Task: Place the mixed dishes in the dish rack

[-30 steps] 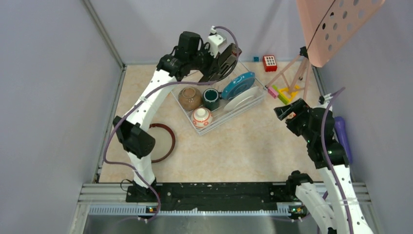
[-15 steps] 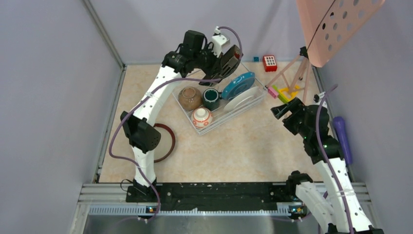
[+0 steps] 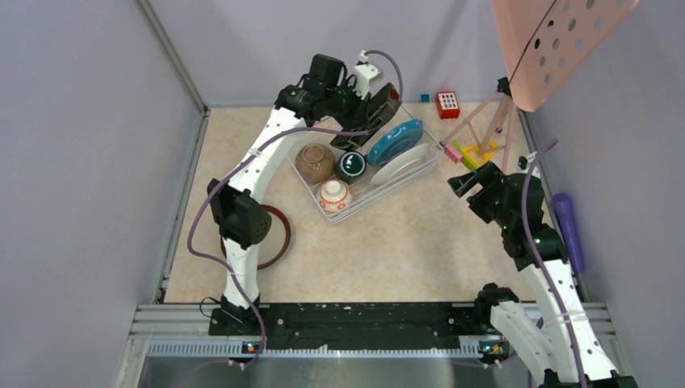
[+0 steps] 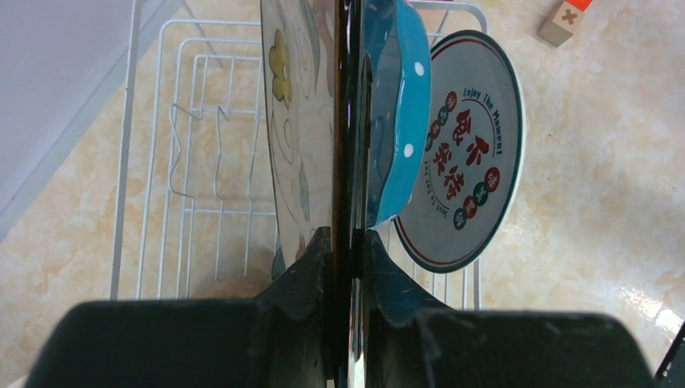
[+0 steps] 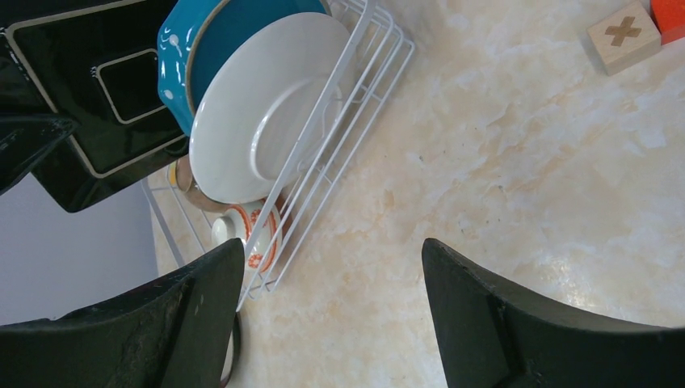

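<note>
My left gripper [image 3: 373,107] is shut on the black square plate [image 3: 388,99] and holds it on edge over the far end of the dish rack [image 3: 420,168]. In the left wrist view the plate [image 4: 347,121] stands edge-on between my fingers, right beside the blue white-dotted plate [image 4: 397,105] and the white plate with red characters [image 4: 464,153]. The rack holds the brown bowl [image 3: 314,162], the dark green mug [image 3: 350,164] and the orange-and-white bowl [image 3: 334,195]. The dark red-rimmed plate [image 3: 275,233] lies on the table, partly behind my left arm. My right gripper [image 3: 457,182] is open and empty.
A red keypad toy [image 3: 447,104] and colourful blocks [image 3: 468,153] lie at the back right by a pink stand's legs [image 3: 494,121]. A wooden block with an X [image 5: 622,34] lies right of the rack. Grey walls close in both sides.
My left gripper has lowered the black plate toward the rack. My right arm has shifted slightly left.
</note>
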Robot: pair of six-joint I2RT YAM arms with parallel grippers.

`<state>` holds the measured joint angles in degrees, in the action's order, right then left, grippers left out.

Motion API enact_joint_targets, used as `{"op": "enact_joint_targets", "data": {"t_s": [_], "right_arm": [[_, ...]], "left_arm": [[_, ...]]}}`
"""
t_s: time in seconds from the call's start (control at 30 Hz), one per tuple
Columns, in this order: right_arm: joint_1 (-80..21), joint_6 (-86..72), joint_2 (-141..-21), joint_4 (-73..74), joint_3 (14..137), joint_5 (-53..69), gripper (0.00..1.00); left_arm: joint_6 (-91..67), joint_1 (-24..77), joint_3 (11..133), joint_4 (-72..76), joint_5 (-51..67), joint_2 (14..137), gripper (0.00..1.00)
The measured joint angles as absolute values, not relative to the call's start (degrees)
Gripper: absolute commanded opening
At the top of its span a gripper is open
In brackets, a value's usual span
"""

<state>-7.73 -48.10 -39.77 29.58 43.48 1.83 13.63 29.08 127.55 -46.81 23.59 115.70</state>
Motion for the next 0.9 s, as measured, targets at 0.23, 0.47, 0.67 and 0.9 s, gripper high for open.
{"op": "enact_joint_targets", "data": {"t_s": [0.23, 0.47, 0.67, 0.9], "right_arm": [[-7.73, -48.12, -39.77, 29.45, 42.63, 1.85, 0.79], [-7.70, -48.12, -39.86, 29.10, 41.93, 1.87, 0.79], [-7.73, -48.14, -40.16, 28.67, 41.56, 2.09, 0.79], [-7.73, -48.16, -40.51, 28.16, 40.53, 2.28, 0.79]], "left_arm": [[14.09, 28.58, 128.46, -46.57, 21.93, 119.52, 0.00], [14.98, 28.56, 128.68, -45.78, 21.28, 120.92, 0.00], [14.98, 28.60, 128.68, -42.04, 23.22, 121.73, 0.00], [14.31, 28.84, 130.43, -38.15, 24.60, 123.72, 0.00]]}}
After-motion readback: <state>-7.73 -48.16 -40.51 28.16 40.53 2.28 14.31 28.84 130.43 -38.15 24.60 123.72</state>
